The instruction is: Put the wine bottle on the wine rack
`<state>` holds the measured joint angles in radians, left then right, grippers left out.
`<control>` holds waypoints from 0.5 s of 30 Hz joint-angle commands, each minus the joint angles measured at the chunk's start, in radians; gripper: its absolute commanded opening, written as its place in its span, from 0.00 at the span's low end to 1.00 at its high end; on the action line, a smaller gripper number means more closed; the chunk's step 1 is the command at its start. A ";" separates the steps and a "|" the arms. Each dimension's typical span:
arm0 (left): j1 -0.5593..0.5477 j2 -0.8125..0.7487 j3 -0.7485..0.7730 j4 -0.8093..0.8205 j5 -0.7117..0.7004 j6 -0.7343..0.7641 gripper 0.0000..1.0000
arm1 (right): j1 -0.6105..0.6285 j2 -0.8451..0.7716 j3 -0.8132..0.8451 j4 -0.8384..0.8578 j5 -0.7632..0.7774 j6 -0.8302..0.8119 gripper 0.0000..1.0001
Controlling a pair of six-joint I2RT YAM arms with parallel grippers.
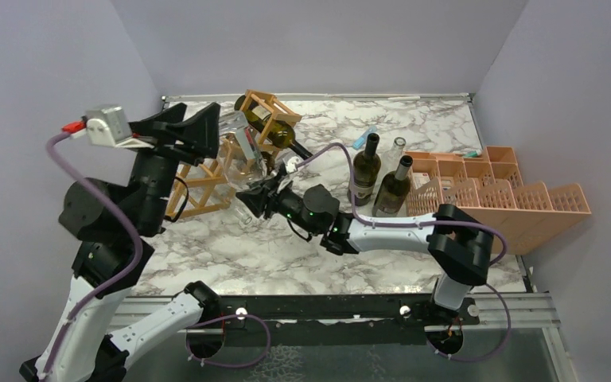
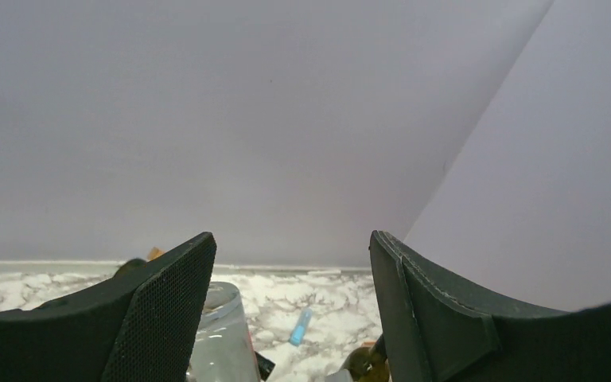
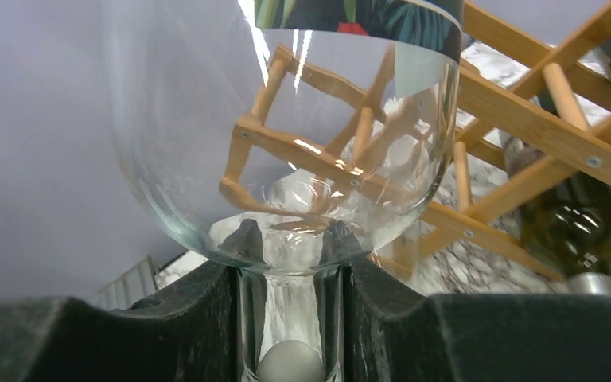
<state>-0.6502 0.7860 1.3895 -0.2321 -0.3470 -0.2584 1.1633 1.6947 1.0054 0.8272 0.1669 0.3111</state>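
**Inspector A:** Position of the top external view?

**Inspector B:** High behind the arm bases, facing down and forward over the white-veined marble worktop [image 1: 231,255] to the pale grey back wall [image 1: 318,48].

**Inspector A:** Wrist views?

**Inspector B:** Left looks level past the left end effector [image 2: 290,247] at that wall. Right sits very close against the clear glass wine bottle [image 3: 286,159], facing the light-brown wooden lattice wine rack [image 3: 541,125]. The top view shares both.

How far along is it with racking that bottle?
Done: two green bottles already lie on the wine rack. In hand: the right gripper clamps a clear wine bottle by its neck at the rack, with the open left gripper flanking its base. Left: seat it and let go.
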 commanded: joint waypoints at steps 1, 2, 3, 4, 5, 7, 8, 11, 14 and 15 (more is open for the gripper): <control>-0.005 -0.038 0.020 -0.028 -0.046 0.040 0.76 | 0.005 0.063 0.207 0.213 -0.041 0.012 0.01; -0.005 -0.046 0.019 -0.036 -0.049 0.041 0.76 | 0.004 0.086 0.245 0.194 -0.050 0.012 0.01; -0.005 -0.051 0.017 -0.042 -0.052 0.041 0.76 | 0.004 0.112 0.281 0.176 -0.057 0.011 0.01; -0.005 -0.057 0.015 -0.048 -0.054 0.041 0.76 | 0.005 0.132 0.315 0.154 -0.062 0.009 0.01; -0.005 -0.062 0.013 -0.053 -0.055 0.039 0.76 | 0.004 0.154 0.350 0.129 -0.067 0.006 0.01; -0.005 -0.070 0.013 -0.073 -0.055 0.041 0.77 | 0.004 0.201 0.413 0.073 -0.065 -0.012 0.01; -0.005 -0.073 0.013 -0.083 -0.055 0.041 0.77 | 0.004 0.215 0.438 0.049 -0.066 -0.017 0.01; -0.005 -0.086 0.007 -0.105 -0.060 0.044 0.77 | 0.005 0.251 0.506 -0.050 -0.050 -0.047 0.01; -0.005 -0.099 0.002 -0.126 -0.079 0.055 0.77 | 0.005 0.271 0.556 -0.150 -0.025 -0.077 0.01; -0.005 -0.102 0.001 -0.132 -0.091 0.057 0.77 | 0.005 0.276 0.569 -0.179 -0.016 -0.087 0.01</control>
<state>-0.6502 0.7128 1.3979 -0.3256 -0.3874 -0.2260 1.1637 1.9892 1.4544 0.6029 0.1333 0.2890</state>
